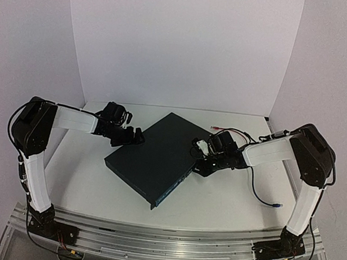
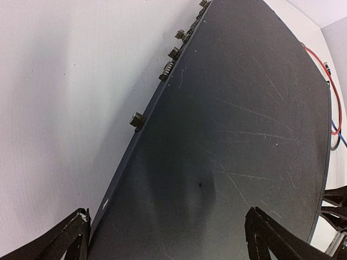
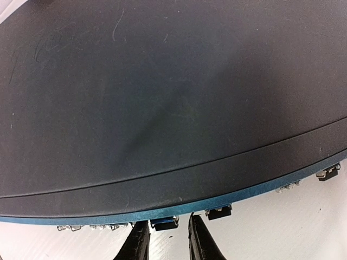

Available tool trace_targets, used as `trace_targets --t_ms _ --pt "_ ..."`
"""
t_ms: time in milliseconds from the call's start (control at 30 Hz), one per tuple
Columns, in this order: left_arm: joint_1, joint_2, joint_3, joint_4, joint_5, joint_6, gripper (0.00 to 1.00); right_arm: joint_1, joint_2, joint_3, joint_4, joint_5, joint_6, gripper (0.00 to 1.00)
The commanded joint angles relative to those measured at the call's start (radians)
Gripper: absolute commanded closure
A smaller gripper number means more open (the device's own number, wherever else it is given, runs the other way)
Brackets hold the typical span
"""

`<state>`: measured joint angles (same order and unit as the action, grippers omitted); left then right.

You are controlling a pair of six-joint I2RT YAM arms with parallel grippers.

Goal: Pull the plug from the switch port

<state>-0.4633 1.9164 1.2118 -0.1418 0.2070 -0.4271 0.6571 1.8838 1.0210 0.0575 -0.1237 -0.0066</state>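
Observation:
The switch [image 1: 154,158] is a flat dark box lying diagonally mid-table; its blue-edged port face [image 3: 227,196] faces the right arm. My right gripper [image 3: 169,221] sits low at that face [image 1: 199,167], its fingers [image 3: 140,244] narrowly apart either side of a small blue-topped plug-like block [image 3: 164,222] sticking out of a socket. The left finger is against it; a small gap shows at the right one. My left gripper [image 2: 168,238] is wide open over the switch's top [image 2: 238,135] at its far-left edge [image 1: 134,138], holding nothing.
A blue cable [image 1: 258,191] lies on the table right of the switch, with a loose blue end [image 1: 279,204]. Red and black wires [image 1: 232,132] lie behind the right wrist. More sockets line the port face [image 3: 218,212]. White walls enclose the table.

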Motion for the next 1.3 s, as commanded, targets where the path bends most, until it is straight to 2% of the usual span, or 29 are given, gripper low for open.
trace_targets --t_ms 0,367,600,1267 --pt "-0.006 0.020 0.040 0.015 0.041 -0.014 0.01 0.015 0.018 0.043 0.045 -0.031 -0.023 0.77" --pt "-0.006 0.031 0.054 0.006 0.044 -0.013 0.02 0.036 0.023 0.056 0.047 0.029 -0.051 0.77" --pt "-0.006 0.039 0.054 0.007 0.051 -0.012 0.02 0.045 0.000 0.053 0.050 0.036 -0.067 0.81" --pt "-0.006 0.053 0.064 0.007 0.061 -0.010 0.02 0.058 -0.040 0.052 0.056 0.060 -0.097 0.81"
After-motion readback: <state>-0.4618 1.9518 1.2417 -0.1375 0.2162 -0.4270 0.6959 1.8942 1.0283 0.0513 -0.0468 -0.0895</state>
